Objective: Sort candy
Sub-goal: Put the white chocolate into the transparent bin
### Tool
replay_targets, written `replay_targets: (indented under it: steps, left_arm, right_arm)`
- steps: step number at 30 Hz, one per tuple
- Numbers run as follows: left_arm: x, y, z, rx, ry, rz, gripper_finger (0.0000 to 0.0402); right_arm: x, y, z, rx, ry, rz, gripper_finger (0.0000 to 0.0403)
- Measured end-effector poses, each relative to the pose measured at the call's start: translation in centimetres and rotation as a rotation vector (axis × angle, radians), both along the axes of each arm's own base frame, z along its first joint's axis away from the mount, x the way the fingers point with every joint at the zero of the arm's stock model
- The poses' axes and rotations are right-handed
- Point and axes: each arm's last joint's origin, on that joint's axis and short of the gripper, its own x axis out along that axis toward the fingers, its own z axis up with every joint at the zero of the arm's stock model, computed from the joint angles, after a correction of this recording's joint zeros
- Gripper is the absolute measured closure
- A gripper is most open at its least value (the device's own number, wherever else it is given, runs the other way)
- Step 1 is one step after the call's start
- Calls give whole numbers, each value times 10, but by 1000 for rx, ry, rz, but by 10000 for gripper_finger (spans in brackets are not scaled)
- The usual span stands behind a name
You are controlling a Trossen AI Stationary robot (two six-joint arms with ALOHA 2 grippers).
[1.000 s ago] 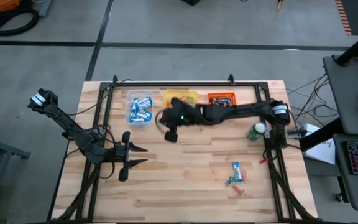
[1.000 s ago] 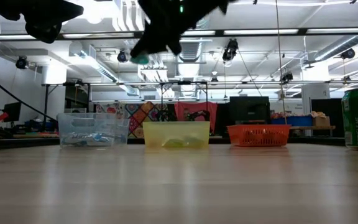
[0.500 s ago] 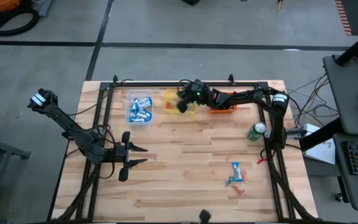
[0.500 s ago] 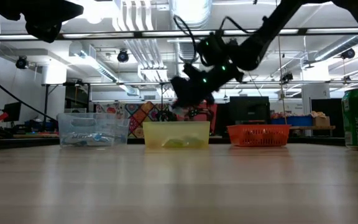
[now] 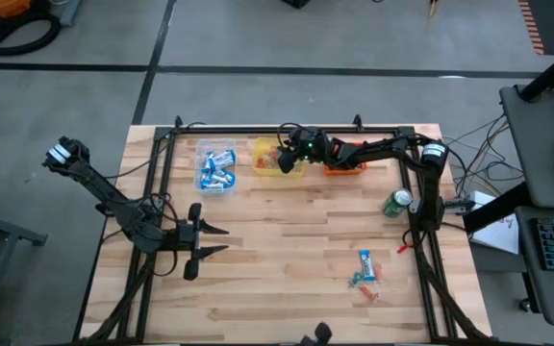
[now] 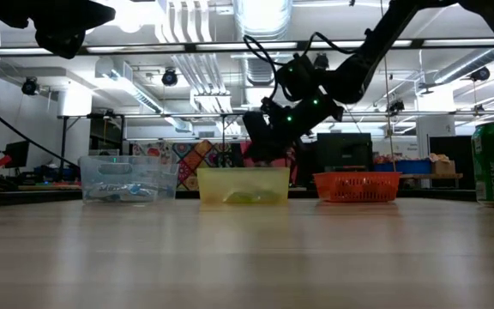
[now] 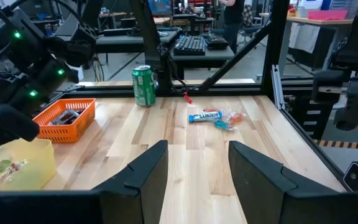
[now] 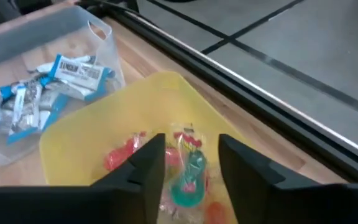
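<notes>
Right gripper hangs over the yellow tub, jaws released, a green candy lying below (among red ones); left gripper waits parted above the surface; loose candies front-right.

Loose candy near the table's right edge is clear enough to sort by colour.

Three tubs along far edge, loose candy near right

Wooden table, centre frame. Along its upper edge: clear tub, yellow tub, orange tub. Green can at right; loose candy lower right
</notes>
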Motion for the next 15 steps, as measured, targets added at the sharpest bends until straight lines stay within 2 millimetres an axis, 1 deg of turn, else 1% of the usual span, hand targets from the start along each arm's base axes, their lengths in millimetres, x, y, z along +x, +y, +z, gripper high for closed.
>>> replay_targets:
  steps: [4, 8, 11, 15]
  left_arm:
    - [0, 0, 0, -2, 0, 1, 248]
    - [0, 0, 0, -3, 0, 1, 248]
    - [0, 0, 0, -3, 0, 2, 248]
    - [0, 0, 0, -3, 0, 2, 248]
  right_arm:
    - [4, 8, 9, 38, -43, 53, 234]
    - [7, 29, 26, 107, -84, 147, 218]
    - [8, 55, 39, 180, -84, 246, 216]
    - [10, 102, 50, 291, -36, 377, 222]
